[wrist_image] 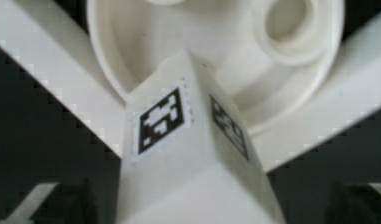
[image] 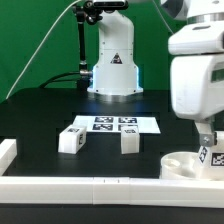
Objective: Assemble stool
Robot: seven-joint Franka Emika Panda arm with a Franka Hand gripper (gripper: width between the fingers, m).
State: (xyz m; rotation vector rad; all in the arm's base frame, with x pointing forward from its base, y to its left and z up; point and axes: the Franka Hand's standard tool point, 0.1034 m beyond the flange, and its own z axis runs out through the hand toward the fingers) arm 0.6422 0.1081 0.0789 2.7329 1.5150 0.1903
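Exterior view: the gripper (image: 204,140) hangs at the exterior view's right, over the front of the black table (image: 40,115). It has a leg (image: 205,153) upright between its open fingers. The leg's lower end stands at the near right part of the seat (image: 180,163). We cannot tell from here whether the two touch.

This view alone also shows:
- a second leg (image: 70,139) and a third leg (image: 129,141), both loose and lying on their sides, well apart from the seat
- the marker board (image: 150,125) lying flat just behind those two legs
- a white rail (image: 100,187) along the table's front edge, with the seat just inside it

Wrist view: we look down the length of the leg (wrist_image: 183,135) onto the seat (wrist_image: 196,30). Only this view shows the detail. The leg is a blocky, flat-faced piece with sharp edges. Two adjoining faces each carry a black-and-white square tag (wrist_image: 160,118). The dark fingers (wrist_image: 36,203) show only at the margins, either side of the leg.

The seat is a smooth, thick white disc with a rounded rim. One round hole (wrist_image: 293,28) is visible in it, to one side of the leg's tip. The leg is not in that hole. All parts look like matt white plastic.

White bars (wrist_image: 45,50) cross diagonally beside the leg. We cannot tell what they are.
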